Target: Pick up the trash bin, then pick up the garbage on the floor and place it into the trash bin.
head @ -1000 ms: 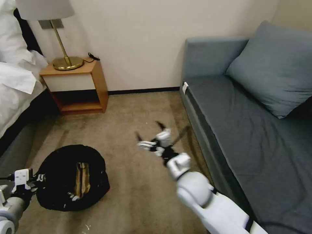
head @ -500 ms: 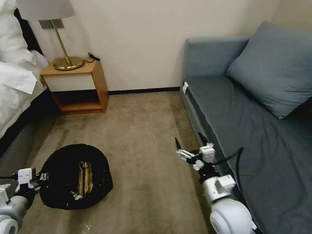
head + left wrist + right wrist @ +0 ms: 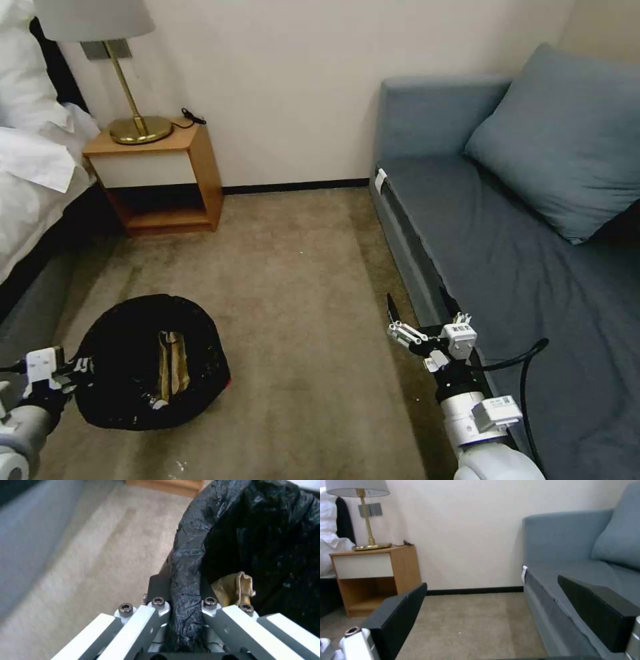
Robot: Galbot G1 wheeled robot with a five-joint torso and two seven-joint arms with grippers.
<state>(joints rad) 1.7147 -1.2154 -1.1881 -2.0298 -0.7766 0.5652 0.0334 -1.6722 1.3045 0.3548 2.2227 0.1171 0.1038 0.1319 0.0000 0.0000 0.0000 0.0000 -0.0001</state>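
In the head view, our left hand [image 3: 73,367] grips the bin [image 3: 152,361] rim above the carpet; our right hand [image 3: 420,320] hangs released beside the sofa [image 3: 520,267]. In the left wrist view, fingers [image 3: 159,590] pinch the bag-lined rim, brown paper [image 3: 233,587] inside. In the right wrist view, fingers [image 3: 396,615] are spread wide.

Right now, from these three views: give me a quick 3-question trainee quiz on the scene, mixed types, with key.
1. True or false: the left tool is clamped on the rim of the trash bin.
2. Multiple choice: the right tool is (A) inside the bin, (B) open and empty beside the front edge of the sofa, (C) resting on the nightstand.
3. Fill in: the brown paper wrapper lies ____ the bin.

Key: 1 true, its fingers pinch the black-bagged rim. 2 B. 3 inside.
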